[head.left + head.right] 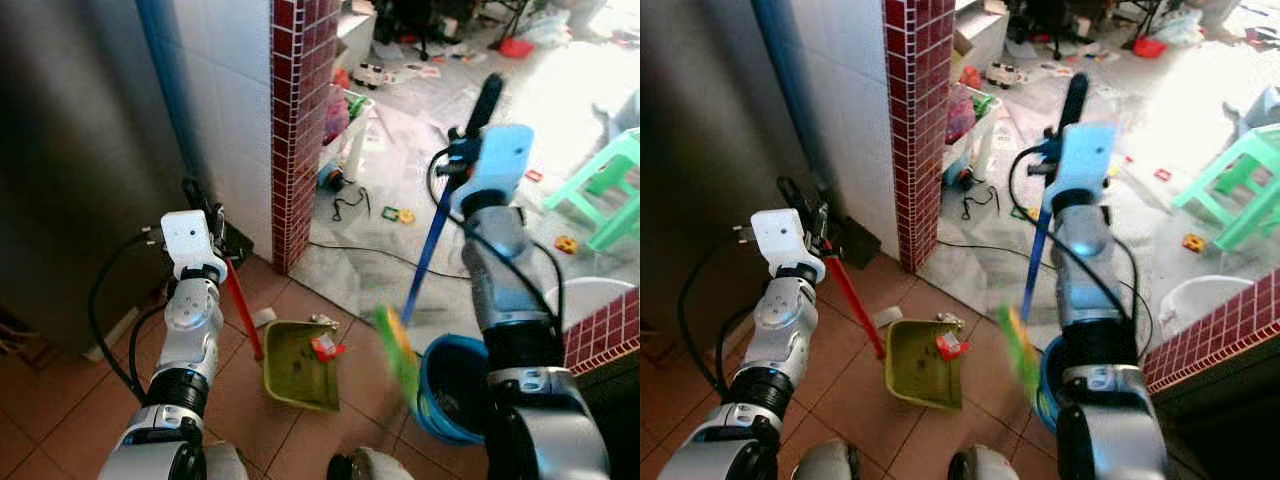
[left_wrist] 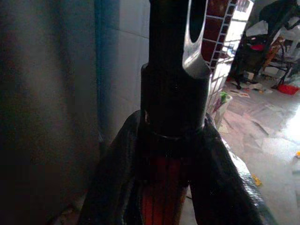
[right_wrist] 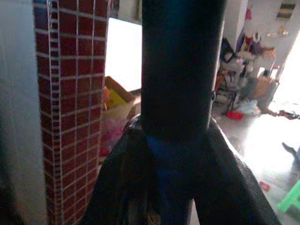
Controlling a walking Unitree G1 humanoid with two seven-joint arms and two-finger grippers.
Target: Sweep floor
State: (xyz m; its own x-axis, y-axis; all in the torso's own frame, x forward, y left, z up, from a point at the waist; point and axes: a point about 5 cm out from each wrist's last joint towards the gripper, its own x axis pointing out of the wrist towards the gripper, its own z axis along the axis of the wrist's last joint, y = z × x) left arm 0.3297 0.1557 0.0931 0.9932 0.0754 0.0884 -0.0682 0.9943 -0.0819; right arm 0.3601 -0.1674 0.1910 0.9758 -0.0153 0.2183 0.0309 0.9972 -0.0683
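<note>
My left gripper (image 1: 212, 228) is shut on the red handle (image 1: 243, 310) of an olive-green dustpan (image 1: 298, 368), just under the handle's black top (image 2: 173, 70). The pan rests on the brown tile floor with a small red scrap (image 1: 325, 347) in it. My right gripper (image 1: 462, 150) is shut on the blue broom handle (image 1: 430, 250) below its black grip (image 1: 485, 100). The broom's green-yellow head (image 1: 396, 350) is blurred, just right of the pan. A white scrap (image 1: 265, 318) lies by the red handle.
A blue bucket (image 1: 455, 392) stands right of the broom head. A red-tiled pillar (image 1: 295, 120) and white wall rise ahead, with a dark cabinet (image 1: 70, 160) to the left. Beyond lie scattered toys, a black cable (image 1: 350, 205), a green stool (image 1: 610, 185) and a white basin (image 1: 600, 292).
</note>
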